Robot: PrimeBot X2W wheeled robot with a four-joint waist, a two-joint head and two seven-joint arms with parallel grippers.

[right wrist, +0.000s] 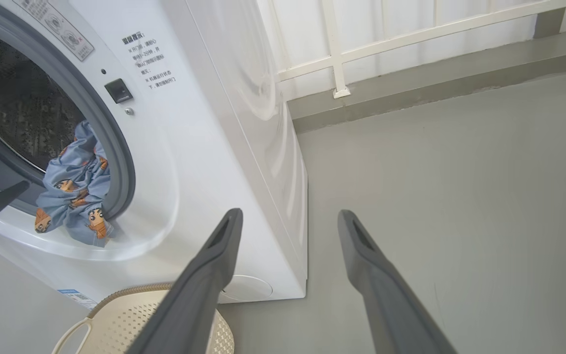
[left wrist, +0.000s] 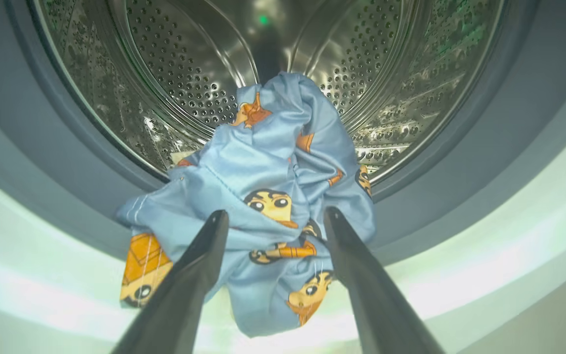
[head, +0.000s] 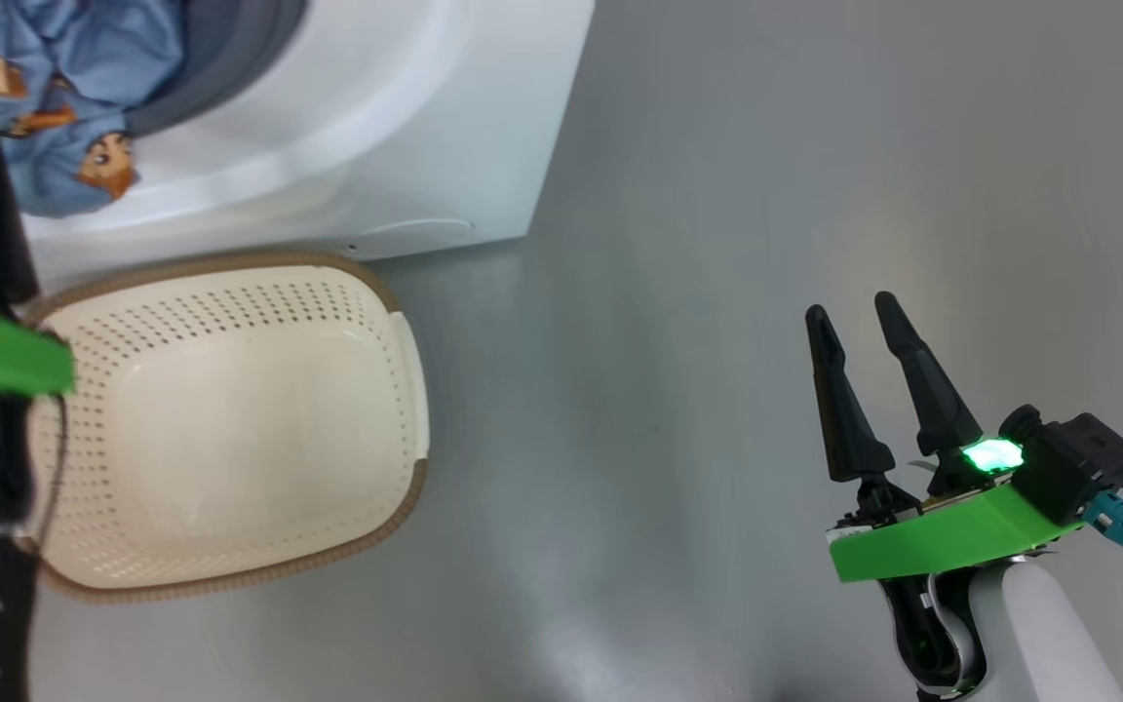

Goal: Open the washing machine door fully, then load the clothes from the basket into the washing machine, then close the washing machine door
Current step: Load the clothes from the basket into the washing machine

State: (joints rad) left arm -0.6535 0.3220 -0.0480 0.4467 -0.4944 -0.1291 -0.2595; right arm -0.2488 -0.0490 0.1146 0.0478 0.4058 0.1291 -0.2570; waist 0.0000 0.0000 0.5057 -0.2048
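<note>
At the washer [head: 406, 127], behind the empty basket [head: 230, 312], the clothes [left wrist: 268, 196] are draped over the gasket [left wrist: 67, 162], half inside the drum [left wrist: 165, 73] and half hanging out. They lie straight ahead of the left gripper [left wrist: 275, 212], whose fingers are spread. The right gripper [head: 852, 303], also spread, is well apart.

You can read "温馨提示" heading the printed notice [right wrist: 148, 58] on the washing machine [right wrist: 204, 162] front, right of its opening; the smaller lines blur.
</note>
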